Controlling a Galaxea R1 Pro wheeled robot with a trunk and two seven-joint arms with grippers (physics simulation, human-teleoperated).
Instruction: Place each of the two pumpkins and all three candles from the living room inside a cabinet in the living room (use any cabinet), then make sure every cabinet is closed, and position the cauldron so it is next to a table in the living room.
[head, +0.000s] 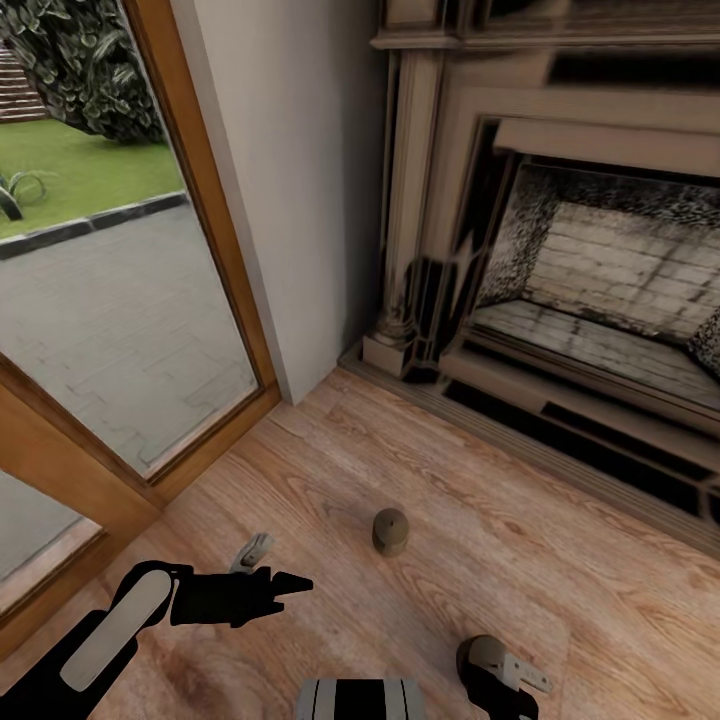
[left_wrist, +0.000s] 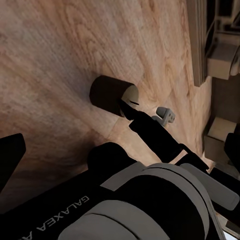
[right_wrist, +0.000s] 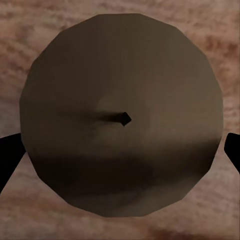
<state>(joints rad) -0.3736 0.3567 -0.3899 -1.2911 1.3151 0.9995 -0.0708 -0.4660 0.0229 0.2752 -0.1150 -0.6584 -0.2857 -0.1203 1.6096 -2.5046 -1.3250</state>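
Two short olive-brown candles stand on the wood floor in the head view, and the left wrist view shows one as a dark cylinder (left_wrist: 111, 94). My left gripper (head: 272, 566) hovers just left of it, open and empty, its black fingertip (left_wrist: 131, 111) pointing at the candle. In the right wrist view a candle (right_wrist: 100, 70) is seen from straight above, wick at its centre. My right gripper (right_wrist: 120, 150) is open with a dark fingertip on either side of it. That gripper (head: 505, 668) sits low at the head view's bottom right. Pumpkins, cabinet, table and cauldron are out of view.
A carved stone fireplace (head: 580, 260) with a raised hearth edge fills the right and far side. A wood-framed glass door (head: 215, 250) closes off the left, with a white wall corner (head: 300, 150) between them. Open wood floor (head: 560, 590) lies around the candles.
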